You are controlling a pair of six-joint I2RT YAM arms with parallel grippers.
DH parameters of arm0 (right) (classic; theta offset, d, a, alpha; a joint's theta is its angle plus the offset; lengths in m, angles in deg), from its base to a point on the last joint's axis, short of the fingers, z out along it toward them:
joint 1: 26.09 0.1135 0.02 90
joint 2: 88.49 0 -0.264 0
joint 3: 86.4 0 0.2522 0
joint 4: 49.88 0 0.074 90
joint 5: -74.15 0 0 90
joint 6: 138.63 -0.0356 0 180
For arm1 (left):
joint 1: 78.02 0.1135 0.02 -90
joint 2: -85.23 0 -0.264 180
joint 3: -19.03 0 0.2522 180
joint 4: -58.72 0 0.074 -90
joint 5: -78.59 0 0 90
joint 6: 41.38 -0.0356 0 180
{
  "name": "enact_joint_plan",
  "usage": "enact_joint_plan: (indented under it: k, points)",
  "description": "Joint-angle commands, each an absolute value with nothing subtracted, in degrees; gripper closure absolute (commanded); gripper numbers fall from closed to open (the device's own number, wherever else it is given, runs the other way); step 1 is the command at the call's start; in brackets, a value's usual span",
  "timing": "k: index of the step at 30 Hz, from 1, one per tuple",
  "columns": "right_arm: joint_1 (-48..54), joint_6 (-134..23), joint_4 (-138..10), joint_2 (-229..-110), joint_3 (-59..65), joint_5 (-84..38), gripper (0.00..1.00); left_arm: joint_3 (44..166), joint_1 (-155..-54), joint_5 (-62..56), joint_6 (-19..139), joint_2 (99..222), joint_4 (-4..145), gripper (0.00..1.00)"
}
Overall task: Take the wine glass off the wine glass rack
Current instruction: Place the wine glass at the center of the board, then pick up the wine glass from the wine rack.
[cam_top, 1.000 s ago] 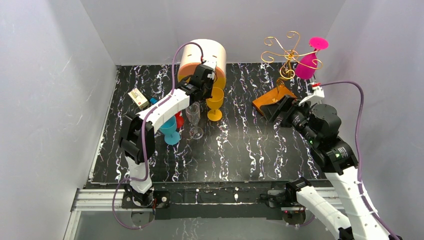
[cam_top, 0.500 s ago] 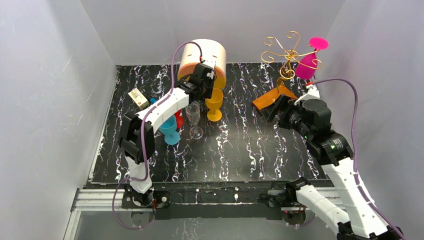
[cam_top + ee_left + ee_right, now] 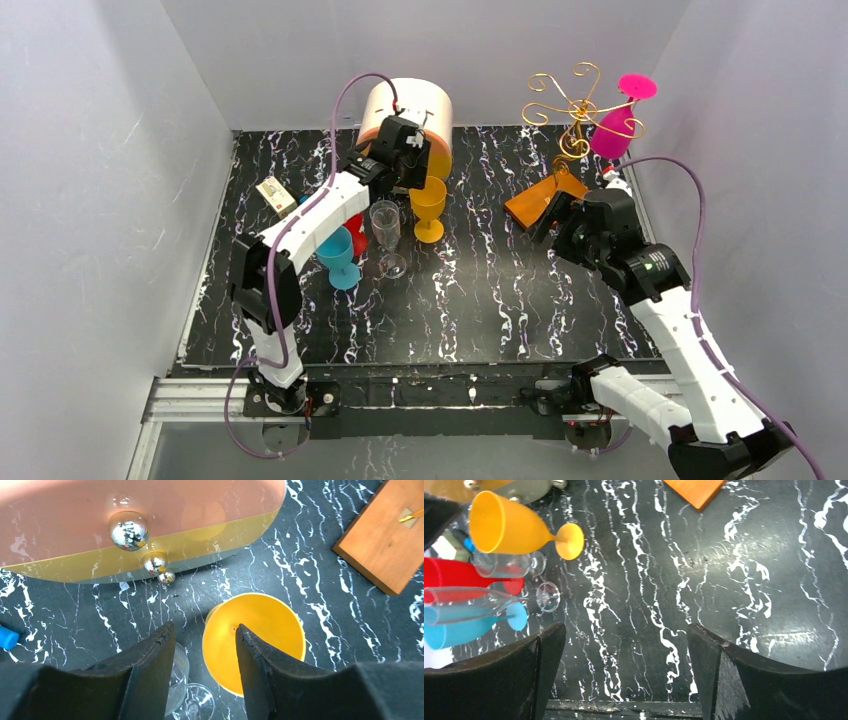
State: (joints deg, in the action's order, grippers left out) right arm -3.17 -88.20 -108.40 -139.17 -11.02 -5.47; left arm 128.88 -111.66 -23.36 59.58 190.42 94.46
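Note:
The wine glass rack [image 3: 567, 108] is a gold wire stand on an orange-brown wooden base [image 3: 545, 200] at the back right. A pink wine glass [image 3: 613, 132] hangs from it, bowl down, with neither gripper near it. My left gripper [image 3: 408, 172] is open above a yellow goblet [image 3: 260, 635] standing on the table. The goblet's near rim lies between the jaws, and one finger [image 3: 250, 655] is over its bowl. My right gripper [image 3: 626, 635] is open and holds nothing. It hovers over the marble table just in front of the rack's base [image 3: 694, 490].
A round cream-and-orange drawer box [image 3: 405, 110] stands at the back, behind the left gripper. A clear glass [image 3: 386, 228], a blue goblet [image 3: 338, 255], a red cup [image 3: 358, 232] and a small box [image 3: 276, 196] crowd the left side. Grey walls close in on three sides.
The left gripper's jaws have opened off the yellow goblet and drawn up and back a little. The right gripper has come down and turned.

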Motion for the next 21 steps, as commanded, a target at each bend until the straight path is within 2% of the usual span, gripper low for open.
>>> enact_joint_plan:
  k: [1,4,12,14,21]
  points:
    - [-5.6,-88.6,-112.2,-141.0,-7.0,-2.6,0.01,128.6,-111.3,-22.0,60.9,182.8,96.0,0.52]
    - [-8.5,-85.4,-112.5,-143.3,-1.2,-6.1,0.08,127.5,-111.3,-21.4,61.6,180.0,96.0,0.48]
    - [-9.0,-75.2,-111.4,-155.7,21.4,-20.3,0.14,124.6,-111.3,-18.0,63.5,173.5,95.9,0.39]
    - [-9.1,-73.8,-111.8,-158.5,26.0,-19.5,0.16,123.7,-111.4,-17.1,64.1,171.7,95.8,0.37]
    - [-10.9,-69.9,-111.3,-168.6,42.9,-4.3,0.19,121.4,-111.3,-14.5,65.7,167.7,96.0,0.32]
